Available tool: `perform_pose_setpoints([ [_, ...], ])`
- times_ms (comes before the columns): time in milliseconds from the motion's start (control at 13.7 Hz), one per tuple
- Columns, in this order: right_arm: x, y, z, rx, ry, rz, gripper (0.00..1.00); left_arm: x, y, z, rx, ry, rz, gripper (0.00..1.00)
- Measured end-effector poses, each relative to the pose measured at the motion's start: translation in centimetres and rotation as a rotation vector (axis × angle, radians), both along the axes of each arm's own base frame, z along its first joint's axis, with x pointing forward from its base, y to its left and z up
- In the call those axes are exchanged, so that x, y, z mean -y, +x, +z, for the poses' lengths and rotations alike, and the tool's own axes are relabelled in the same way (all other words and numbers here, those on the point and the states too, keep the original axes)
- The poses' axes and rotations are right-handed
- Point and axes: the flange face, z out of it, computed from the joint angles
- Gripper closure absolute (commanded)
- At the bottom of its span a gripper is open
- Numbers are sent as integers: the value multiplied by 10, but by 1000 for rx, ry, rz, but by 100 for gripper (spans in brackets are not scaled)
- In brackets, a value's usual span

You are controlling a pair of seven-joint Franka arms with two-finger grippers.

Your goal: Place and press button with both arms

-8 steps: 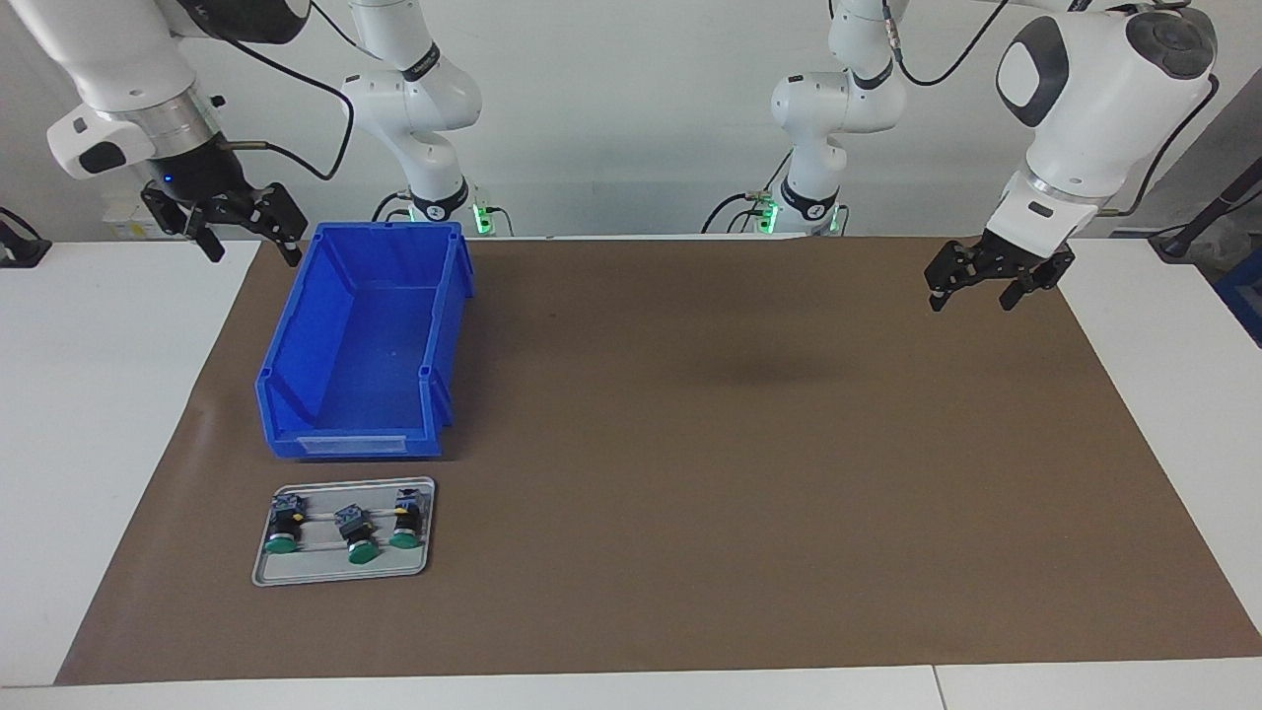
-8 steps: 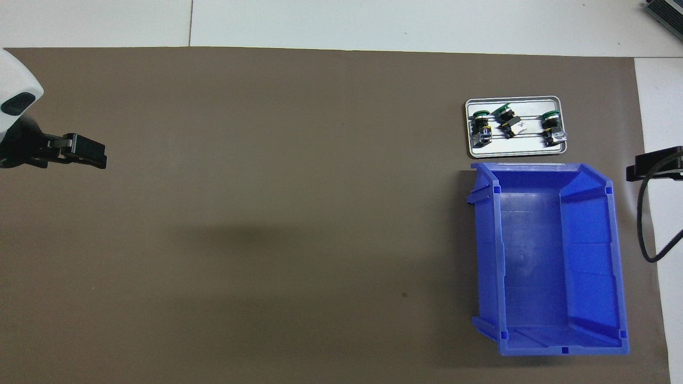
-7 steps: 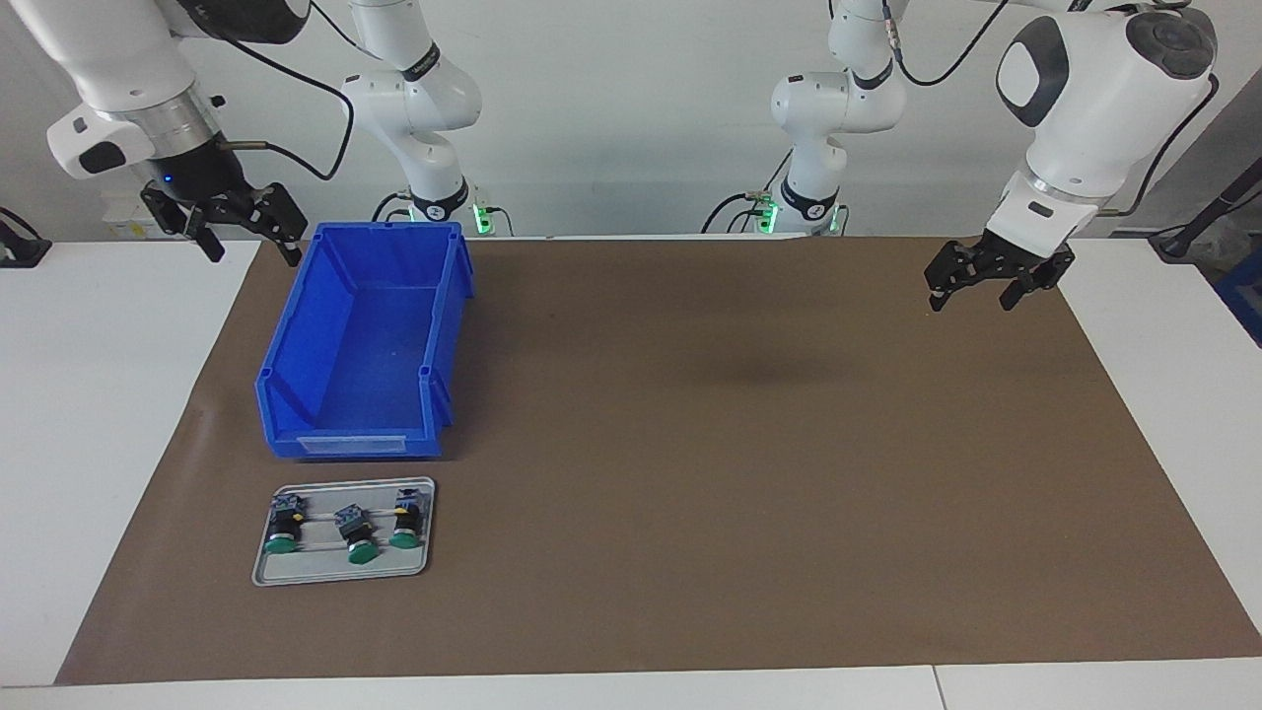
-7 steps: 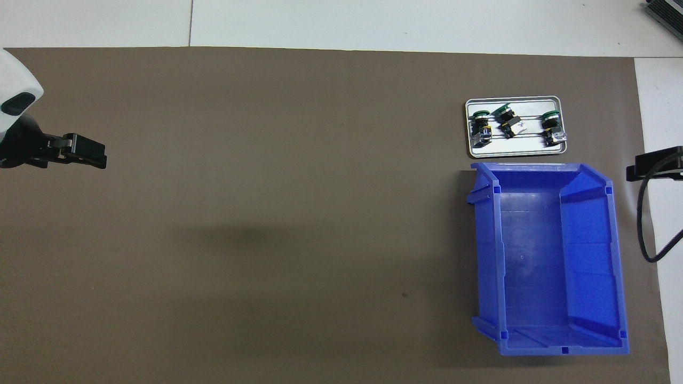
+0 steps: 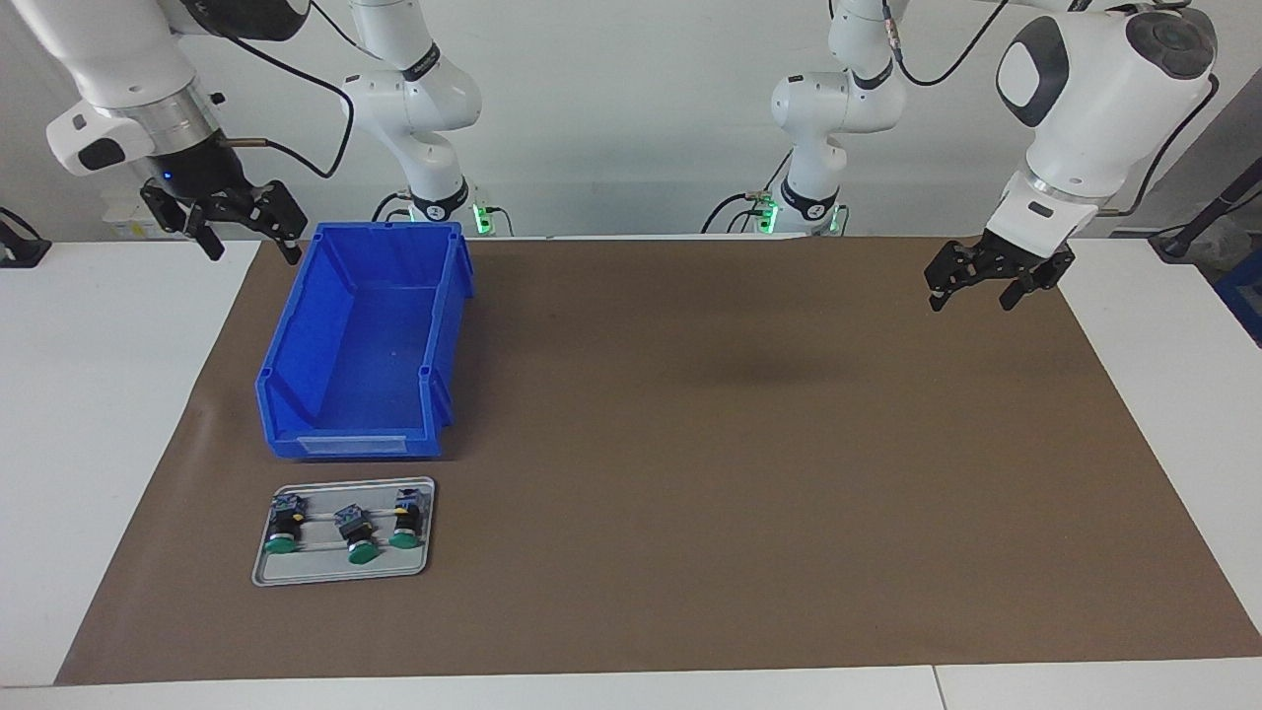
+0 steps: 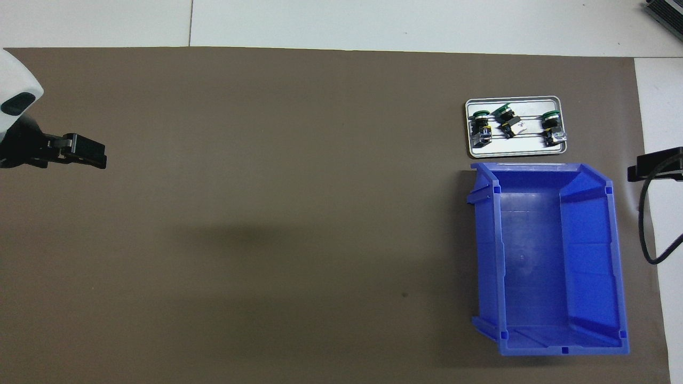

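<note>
— Buttons (image 5: 357, 534), three alike, lie on their sides in a small grey tray (image 5: 340, 571): green caps pointing away from the robots, square bases toward the blue bin (image 5: 365, 345).

— Can you tell one from another?

— Hardly. The middle one sits a little askew in the overhead view, and thin pale lines run across the tray under them; what those lines are I cannot make out.

— Where is the tray?

— On the brown mat (image 5: 739, 473), at the right arm's end of the desk (image 5: 89, 394), just beside the bin's low open end and farther from the robots than the bin. The bin holds nothing that I can see.

— And the claws?

— Both are up in the air, well apart from the tray. The right claw (image 5: 246, 240) hangs over the mat's edge beside the bin's corner nearest the tray, its fingers (image 5: 292, 251) spread apart, gripping nothing. From overhead only a black sliver of it shows at the frame's edge (image 6: 655, 165), with a cable looping under it.

— The left one?

— The left claw (image 5: 971, 292) hangs over the mat at the left arm's end of the desk, with the whole width of the mat between it and the buttons. Its fingers also stand apart, with nothing between them. From overhead it is seen edge-on (image 6: 85, 153), so there the gap is hidden and the arm above it is cut off by the frame.
</note>
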Motion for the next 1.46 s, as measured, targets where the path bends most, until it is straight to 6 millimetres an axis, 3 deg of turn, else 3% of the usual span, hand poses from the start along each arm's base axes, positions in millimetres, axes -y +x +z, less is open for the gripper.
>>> perform_pose_setpoints([
  [366,-7,5,-1,37,-4,18,0,0,0,0,0,0,0,1],
  [513,-8,20,-13,78,-12,46,0,0,0,0,0,0,0,1],
  [659,-12,46,-38,119,-24,70,0,0,0,0,0,0,0,1],
  [805,-17,80,-79,159,-34,108,0,0,0,0,0,0,0,1],
  [1098,-22,143,-198,195,-16,245,0,0,0,0,0,0,0,1],
  [1245,-24,158,-248,206,-2,313,0,0,0,0,0,0,0,1],
  [1464,-19,169,-303,215,26,429,0,0,0,0,0,0,0,1],
])
